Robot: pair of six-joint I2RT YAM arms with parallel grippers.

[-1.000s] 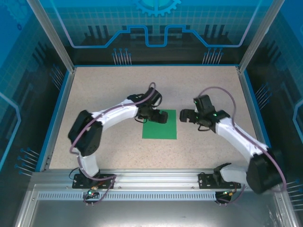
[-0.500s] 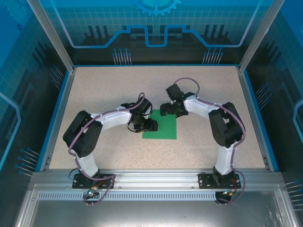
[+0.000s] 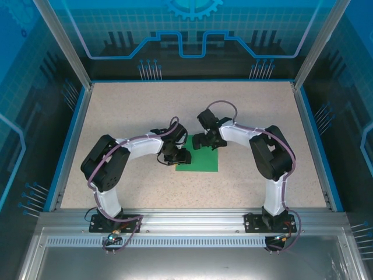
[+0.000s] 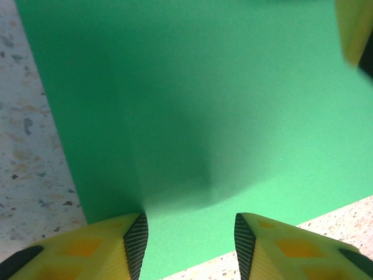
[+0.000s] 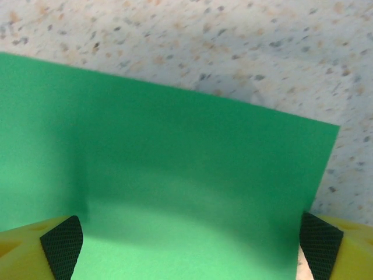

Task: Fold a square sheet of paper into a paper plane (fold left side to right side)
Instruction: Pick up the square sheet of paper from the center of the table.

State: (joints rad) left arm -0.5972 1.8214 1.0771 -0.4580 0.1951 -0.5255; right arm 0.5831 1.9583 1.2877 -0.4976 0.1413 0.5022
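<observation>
now left gripper (image 4: 191,242) stands half-spread, right gripper (image 5: 191,244) wide, above the green sheet (image 3: 204,164).

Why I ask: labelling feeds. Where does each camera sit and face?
Top external: above, behind the arms, looking down on the table; both show, left gripper and right gripper at the green paper.
Left wrist: on the left arm, facing down at the paper; own yellow fingers below.
Right wrist: likewise, over the paper's corner; own fingers at bottom.
Shared: green paper, speckled table.

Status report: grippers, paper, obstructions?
Left gripper open over green sheet, left edge. Right gripper wide open, far edge. Sheet flat, unfolded. No obstructions.
</observation>
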